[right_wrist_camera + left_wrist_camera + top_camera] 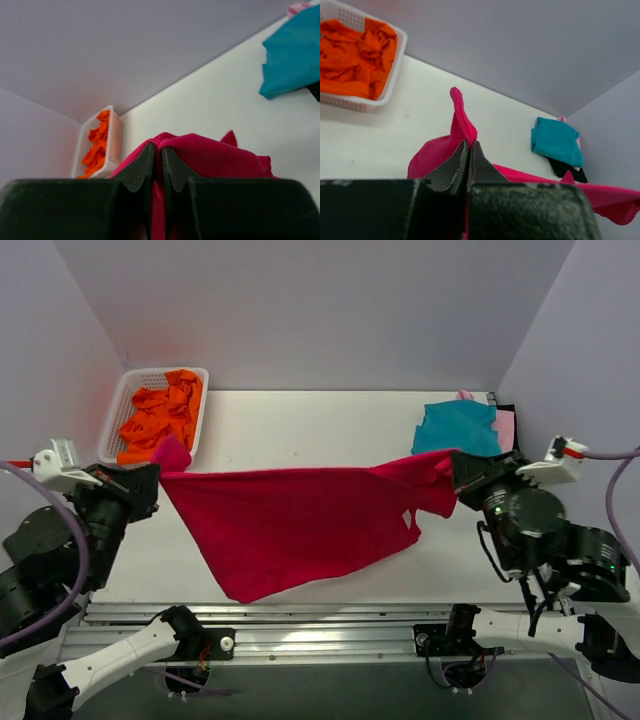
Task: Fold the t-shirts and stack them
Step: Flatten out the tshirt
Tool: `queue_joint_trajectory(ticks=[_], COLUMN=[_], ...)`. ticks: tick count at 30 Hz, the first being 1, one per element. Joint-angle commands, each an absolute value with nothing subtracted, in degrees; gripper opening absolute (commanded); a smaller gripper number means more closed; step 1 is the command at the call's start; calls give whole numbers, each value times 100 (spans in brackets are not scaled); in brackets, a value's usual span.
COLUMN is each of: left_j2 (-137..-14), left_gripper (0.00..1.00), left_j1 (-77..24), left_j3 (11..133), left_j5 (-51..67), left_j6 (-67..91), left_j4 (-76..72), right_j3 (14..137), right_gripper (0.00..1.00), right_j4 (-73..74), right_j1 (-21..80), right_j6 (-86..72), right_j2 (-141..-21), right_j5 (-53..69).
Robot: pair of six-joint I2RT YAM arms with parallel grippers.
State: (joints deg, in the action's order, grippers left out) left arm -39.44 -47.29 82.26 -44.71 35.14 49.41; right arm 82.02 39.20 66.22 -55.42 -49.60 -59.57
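Note:
A large crimson-red t-shirt (290, 525) hangs stretched between my two grippers above the table. My left gripper (158, 478) is shut on its left edge, with a tuft of cloth (461, 120) sticking up past the tips (469, 143). My right gripper (455, 473) is shut on its right edge, the red cloth (215, 155) bunched over the tips (158, 146). A folded teal t-shirt (458, 427) lies at the back right on top of a pale pink one (504, 425) and a black one (567, 169). Orange t-shirts (158, 418) fill the basket.
A white lattice basket (115, 415) stands at the back left corner of the white table (300, 430). Grey walls close in the back and both sides. A metal rail (320, 615) runs along the near edge.

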Motion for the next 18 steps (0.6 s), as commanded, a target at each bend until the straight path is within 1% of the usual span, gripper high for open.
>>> queue_joint_trajectory(ticks=[1,3,5,7,8,11,14,15,16,18], left_j2=[-4104,-4315,-4577,-4728,-4772,-4641,-4675,-4684,-4693,-4641], left_gripper=[2,2,2,2,2,2,2,2,2,2], left_j1=[-4746,-4746,-4737,-4737,-4737,-4702,-4693,-4685,-4685,-4676], left_j3=[8884,9341,9684,10167,10282,10283,10449,10528,10616,10801], left_j5=[-4194,-4017,-3868,-3745,-3535,-3183,-2971,-2884,-2787,-2350], left_j6=[2699,2506,2400,2338,2268,1997,1768,1697,1644,1460], left_j4=[4913,4887,4939,4992,4931,4563,4351,4351,4342,4211], right_j3=[8332,8437,8639,9034,9140,9404,9545,9588,9693,9825], right_gripper=[0,0,0,0,0,0,0,0,0,0], right_j4=[2194,1821,1425,1292,1083,688,344,273,203,176], right_j1=[6636,6645,6644,6645,6645,6636,6636,6636,6636,6636], right_j6=[-3562,-3166,-2726,-2375,-2225,-1857,-1487,-1398,-1328,-1135], right_j2=[-4633,-4693,-4833,-5096,-5150,-5264,-5326,-5335,-5352,-5353], right_j5=[-5751,-5494,-4985,-4695,-4197,-3711,-2815,-2169,-1884,-1174])
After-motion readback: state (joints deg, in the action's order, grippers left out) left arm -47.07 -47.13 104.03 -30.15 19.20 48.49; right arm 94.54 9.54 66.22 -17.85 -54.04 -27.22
